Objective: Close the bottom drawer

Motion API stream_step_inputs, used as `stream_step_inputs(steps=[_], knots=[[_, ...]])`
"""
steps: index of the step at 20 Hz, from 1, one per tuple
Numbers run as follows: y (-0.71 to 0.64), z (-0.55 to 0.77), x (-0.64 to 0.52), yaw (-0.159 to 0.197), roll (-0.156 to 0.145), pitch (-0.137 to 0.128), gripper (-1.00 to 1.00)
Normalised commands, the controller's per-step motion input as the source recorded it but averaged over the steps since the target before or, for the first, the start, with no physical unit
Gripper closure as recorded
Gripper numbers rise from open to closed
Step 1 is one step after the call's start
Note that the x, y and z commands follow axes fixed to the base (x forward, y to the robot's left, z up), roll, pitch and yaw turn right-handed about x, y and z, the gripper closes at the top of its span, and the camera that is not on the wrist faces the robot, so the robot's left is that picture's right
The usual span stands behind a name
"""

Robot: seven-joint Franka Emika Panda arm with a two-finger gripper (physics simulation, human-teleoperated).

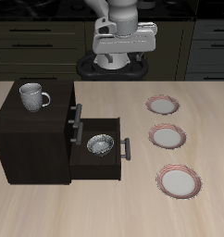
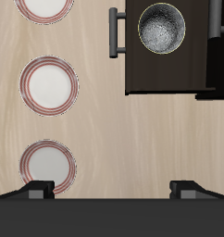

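The bottom drawer (image 1: 97, 168) of the dark cabinet (image 1: 31, 139) stands pulled out toward the plates, with its grey bar handle (image 1: 127, 149) facing them. A metallic bowl (image 1: 102, 145) lies inside it. In the wrist view the open drawer (image 2: 165, 76), its handle (image 2: 113, 32) and the bowl (image 2: 162, 28) show from above. The upper drawer's handle (image 1: 77, 118) sits close to the cabinet face. My gripper (image 1: 124, 63) hangs high near the robot base, well behind the drawer and touching nothing. Its fingers (image 2: 35, 189) are spread wide and empty.
A grey mug (image 1: 31, 96) stands on top of the cabinet. Three red-rimmed white plates lie in a row beside the drawer: far (image 1: 163, 106), middle (image 1: 168, 137) and near the front edge (image 1: 179, 180). They also show in the wrist view, the middle one (image 2: 49, 84) among them.
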Motion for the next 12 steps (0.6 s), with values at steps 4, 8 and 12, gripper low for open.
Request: stream_step_inputs(steps=[4, 8, 12], knots=[[0.31, 0.01, 0.13, -0.023, 0.019, -0.006, -1.00], [0.28, -0.01, 0.23, -0.014, -0.011, 0.007, -1.00], [0.34, -0.04, 0.23, -0.007, 0.022, 0.015, -1.00]])
